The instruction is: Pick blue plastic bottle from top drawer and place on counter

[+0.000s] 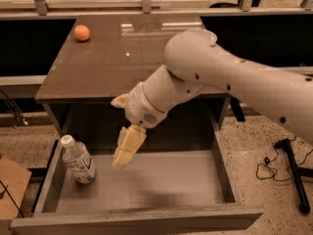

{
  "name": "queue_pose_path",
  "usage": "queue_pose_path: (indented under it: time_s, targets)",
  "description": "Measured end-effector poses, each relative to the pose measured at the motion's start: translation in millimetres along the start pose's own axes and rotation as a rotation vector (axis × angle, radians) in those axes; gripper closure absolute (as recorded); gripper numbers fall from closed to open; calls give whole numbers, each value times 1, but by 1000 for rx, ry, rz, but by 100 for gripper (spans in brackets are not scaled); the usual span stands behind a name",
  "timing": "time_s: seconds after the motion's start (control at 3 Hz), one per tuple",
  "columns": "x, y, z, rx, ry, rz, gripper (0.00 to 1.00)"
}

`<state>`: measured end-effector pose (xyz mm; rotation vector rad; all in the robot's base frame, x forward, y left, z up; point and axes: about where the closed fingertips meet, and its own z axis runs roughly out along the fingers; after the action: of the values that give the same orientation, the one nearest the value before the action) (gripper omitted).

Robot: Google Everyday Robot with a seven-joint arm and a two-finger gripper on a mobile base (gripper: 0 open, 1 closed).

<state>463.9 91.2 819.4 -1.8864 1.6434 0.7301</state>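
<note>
At the left end of the shallow grey drawer [176, 180] sits the clear white-capped plastic bottle [78, 159], so the cream gripper [121, 159] hovering just right, its jaws wide open, should shift left and straddle it squarely.

I note that the arm [234, 82] runs off the right edge, its base unseen. It hides the front right part of the tabletop [98, 62]. The gripper [123, 155] hangs over the top drawer [171, 185], right of the blue plastic bottle [79, 160]; I cannot read the label print. The bottom edge cuts the drawer front.
</note>
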Motion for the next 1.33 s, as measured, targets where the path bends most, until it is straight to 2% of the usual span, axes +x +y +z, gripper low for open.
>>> queue_pose_path:
  time_s: [0.67, 1.0, 1.33]
  targets:
    - [11, -16, 83, -68, -122, 25, 0]
    - [8, -16, 121, -107, -205, 42, 0]
    - [-6, -8, 160, -161, -292, 55, 0]
